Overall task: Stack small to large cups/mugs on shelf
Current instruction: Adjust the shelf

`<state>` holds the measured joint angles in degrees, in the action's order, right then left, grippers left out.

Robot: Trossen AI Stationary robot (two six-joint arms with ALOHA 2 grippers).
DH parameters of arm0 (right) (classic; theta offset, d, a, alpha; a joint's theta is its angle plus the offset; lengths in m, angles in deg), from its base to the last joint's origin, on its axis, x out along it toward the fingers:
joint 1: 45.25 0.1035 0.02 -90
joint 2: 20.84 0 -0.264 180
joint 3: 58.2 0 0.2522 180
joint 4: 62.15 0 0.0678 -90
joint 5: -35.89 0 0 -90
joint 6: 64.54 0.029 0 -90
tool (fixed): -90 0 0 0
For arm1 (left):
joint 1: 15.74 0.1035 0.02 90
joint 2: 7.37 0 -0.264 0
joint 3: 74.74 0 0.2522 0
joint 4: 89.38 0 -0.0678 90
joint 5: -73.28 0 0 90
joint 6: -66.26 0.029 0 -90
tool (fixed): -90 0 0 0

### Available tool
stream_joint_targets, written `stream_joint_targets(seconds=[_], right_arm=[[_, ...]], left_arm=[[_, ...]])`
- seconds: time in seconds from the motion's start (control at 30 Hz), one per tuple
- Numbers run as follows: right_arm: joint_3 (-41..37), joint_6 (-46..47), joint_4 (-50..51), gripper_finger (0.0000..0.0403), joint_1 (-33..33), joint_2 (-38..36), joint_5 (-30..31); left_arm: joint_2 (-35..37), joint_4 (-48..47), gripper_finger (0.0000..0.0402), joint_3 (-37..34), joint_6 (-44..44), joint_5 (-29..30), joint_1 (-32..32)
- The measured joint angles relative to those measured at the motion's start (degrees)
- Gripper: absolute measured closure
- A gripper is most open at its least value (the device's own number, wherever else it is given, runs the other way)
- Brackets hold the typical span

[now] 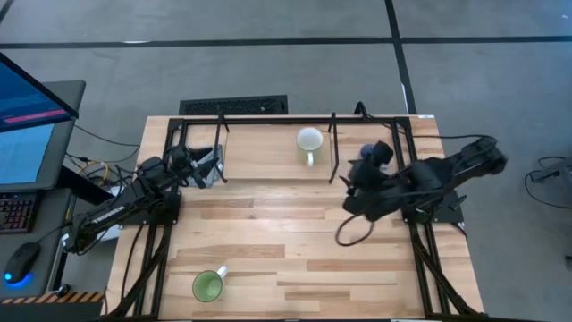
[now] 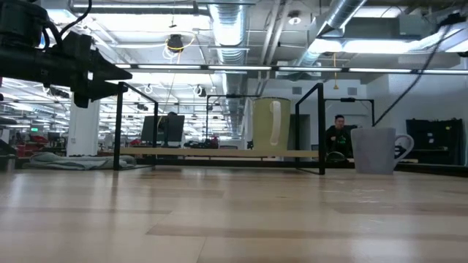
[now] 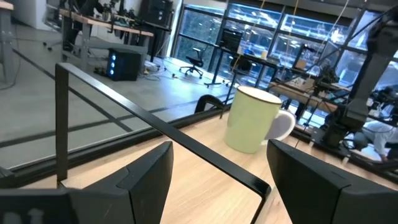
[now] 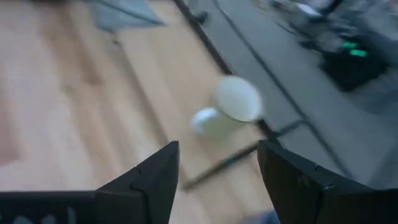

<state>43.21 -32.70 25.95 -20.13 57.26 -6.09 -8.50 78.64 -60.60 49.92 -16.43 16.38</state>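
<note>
Spread and empty, the right gripper (image 4: 217,180) hovers over the shelf (image 1: 259,161) near the white mug (image 1: 309,140), which stands on the board. Judged step: reaching for that mug. Black shelf rods (image 1: 333,148) crowd the approach. Left gripper (image 3: 217,180), also spread, waits at the shelf's left end. The green mug (image 1: 207,285) sits well apart on the tabletop (image 1: 295,259).

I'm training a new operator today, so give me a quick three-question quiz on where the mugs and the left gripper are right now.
1. True or false: the white mug stands on the shelf.
2. Where is the green mug? A in a gripper; B on the tabletop, off the shelf; C on the shelf.
3. Fill in: the left gripper, near the shelf's left end, is ____.
Key: 1 true; 2 B; 3 open.
</note>
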Motion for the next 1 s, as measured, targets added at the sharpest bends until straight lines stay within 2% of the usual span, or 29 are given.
stream_joint_targets(seconds=[0.1, 0.17, 0.27, 0.37, 0.43, 0.6, 0.83, 1.0], right_arm=[[-11.5, -9.7, -17.8, 0.0163, 0.2, -8.1, -6.4], [-19.2, -17.6, -29.8, 0.0163, -0.7, -12.6, -13.9], [-29.9, -23.9, -45.3, 0.0163, -3.0, -18.4, -25.5], [-38.2, -26.1, -54.5, 0.0163, -5.2, -21.4, -32.2], [-42.2, -26.1, -57.5, 0.0163, -6.6, -21.7, -33.3], [-46.9, -22.9, -61.9, 0.0163, -9.8, -18.5, -35.7], [-47.0, -23.3, -70.2, 0.0163, -11.5, -11.9, -39.4], [-46.9, -23.3, -77.3, 0.0163, -11.4, -8.9, -44.5]], left_arm=[[0.0, 0.0, 0.0150, 0.0, 0.0, 0.0, 0.0], [0.0, 0.0, 0.0150, 0.0, 0.1, 0.0, 0.0], [0.0, 0.0, 0.0150, 0.0, 0.6, 0.0, 0.0], [0.0, 0.0, 0.0150, 0.0, 0.3, 0.0, 0.0], [0.0, 0.0, 0.0150, 0.0, 0.2, 0.0, 0.0], [0.0, 0.0, 0.0150, 0.0, 0.6, 0.0, 0.0], [0.0, 0.0, 0.0150, 0.0, 0.6, -0.5, 0.0], [0.0, 0.0, 0.0150, 0.0, 0.6, -0.5, 0.0]])
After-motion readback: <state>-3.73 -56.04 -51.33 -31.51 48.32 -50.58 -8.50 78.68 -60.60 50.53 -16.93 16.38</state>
